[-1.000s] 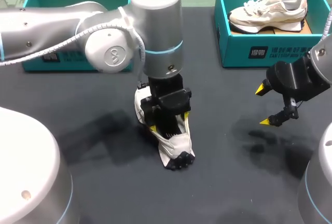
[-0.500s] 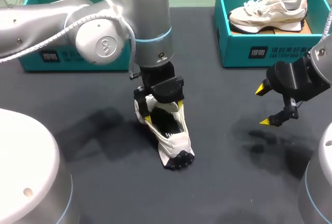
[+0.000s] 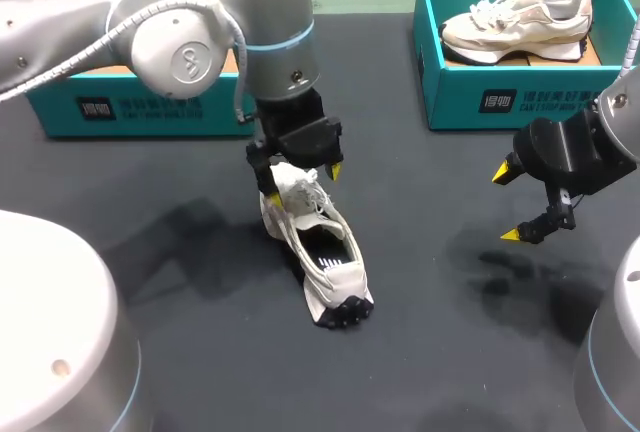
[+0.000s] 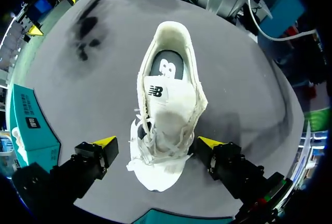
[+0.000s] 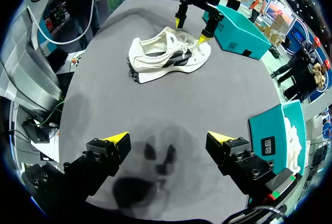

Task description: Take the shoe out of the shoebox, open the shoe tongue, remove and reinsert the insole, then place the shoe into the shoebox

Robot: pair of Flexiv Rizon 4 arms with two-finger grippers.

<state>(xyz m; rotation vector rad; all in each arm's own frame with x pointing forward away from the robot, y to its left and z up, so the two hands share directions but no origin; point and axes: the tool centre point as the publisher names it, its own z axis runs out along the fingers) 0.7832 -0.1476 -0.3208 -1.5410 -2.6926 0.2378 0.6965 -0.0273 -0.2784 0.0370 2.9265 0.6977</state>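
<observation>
A white shoe (image 3: 318, 248) lies on the dark table (image 3: 430, 352) with its black-soled heel toward the near edge. My left gripper (image 3: 302, 181) hangs open just above its laced toe end. In the left wrist view the shoe (image 4: 166, 130) lies under the left gripper (image 4: 158, 142), a finger out to each side of the laces. The tongue (image 4: 158, 93) and the dark insole (image 4: 167, 66) show in the shoe's mouth. My right gripper (image 3: 510, 204) is open and empty above bare table at the right. From the right gripper (image 5: 168, 140), the shoe (image 5: 168, 58) lies ahead.
A teal shoebox (image 3: 520, 102) at the back right holds a second, beige shoe (image 3: 515, 22). Another teal box (image 3: 130, 112) stands at the back left, partly hidden by my left arm. The left gripper's view catches a teal box (image 4: 28, 125) beside its finger.
My left gripper has moved up and back from the shoe's mouth to its toe end, uncovering the opening. The shoe stays in place and the right arm has not moved.
</observation>
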